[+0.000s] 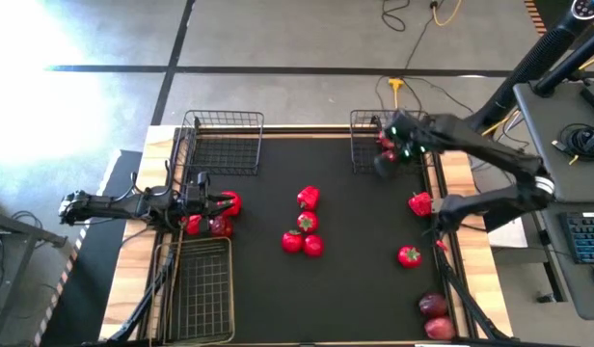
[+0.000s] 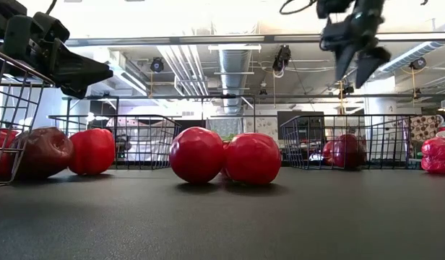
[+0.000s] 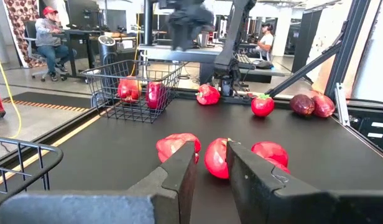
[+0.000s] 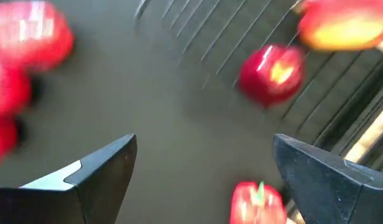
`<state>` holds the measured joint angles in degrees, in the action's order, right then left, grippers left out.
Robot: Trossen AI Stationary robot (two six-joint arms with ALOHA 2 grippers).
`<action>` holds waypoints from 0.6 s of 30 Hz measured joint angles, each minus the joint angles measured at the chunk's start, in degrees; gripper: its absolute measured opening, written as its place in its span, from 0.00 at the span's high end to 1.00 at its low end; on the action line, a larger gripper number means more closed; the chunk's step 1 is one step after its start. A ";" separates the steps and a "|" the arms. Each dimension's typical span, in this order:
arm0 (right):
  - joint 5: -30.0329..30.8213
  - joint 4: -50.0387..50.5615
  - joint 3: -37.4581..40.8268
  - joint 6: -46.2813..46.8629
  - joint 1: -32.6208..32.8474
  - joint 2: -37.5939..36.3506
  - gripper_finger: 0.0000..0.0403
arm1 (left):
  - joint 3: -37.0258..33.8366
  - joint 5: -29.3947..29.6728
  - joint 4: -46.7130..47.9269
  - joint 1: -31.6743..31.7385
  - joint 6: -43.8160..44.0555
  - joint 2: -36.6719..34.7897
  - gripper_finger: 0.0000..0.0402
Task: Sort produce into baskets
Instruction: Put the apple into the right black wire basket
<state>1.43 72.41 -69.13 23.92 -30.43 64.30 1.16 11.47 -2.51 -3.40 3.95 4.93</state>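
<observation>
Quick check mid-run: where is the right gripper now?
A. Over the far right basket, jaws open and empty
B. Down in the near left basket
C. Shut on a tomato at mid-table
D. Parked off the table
A. The high view puts the right gripper at the far right basket; its wrist view shows wide, empty jaws.

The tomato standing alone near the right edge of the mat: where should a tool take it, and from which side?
Grip the tomato across its round body below the green top, coming straight down. It stands alone on the black mat, so open fingers fit on either side. The open right tool is nearest.
</observation>
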 joint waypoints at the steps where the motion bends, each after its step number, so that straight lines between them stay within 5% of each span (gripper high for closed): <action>1: -0.01 1.58 0.78 0.99 2.31 -0.94 0.09 | 0.01 -0.01 -0.02 0.00 0.00 0.00 0.81; 11: -6.59 -0.87 14.20 22.91 30.98 -3.77 0.09 | 0.01 0.01 -0.02 0.00 0.00 0.00 0.81; 18: -7.43 -1.32 13.00 43.48 53.06 0.03 0.09 | 0.01 0.01 -0.03 0.01 0.00 -0.01 0.81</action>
<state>-6.00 71.09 -56.13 67.40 22.63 64.33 1.17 11.48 -2.53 -3.39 3.95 4.92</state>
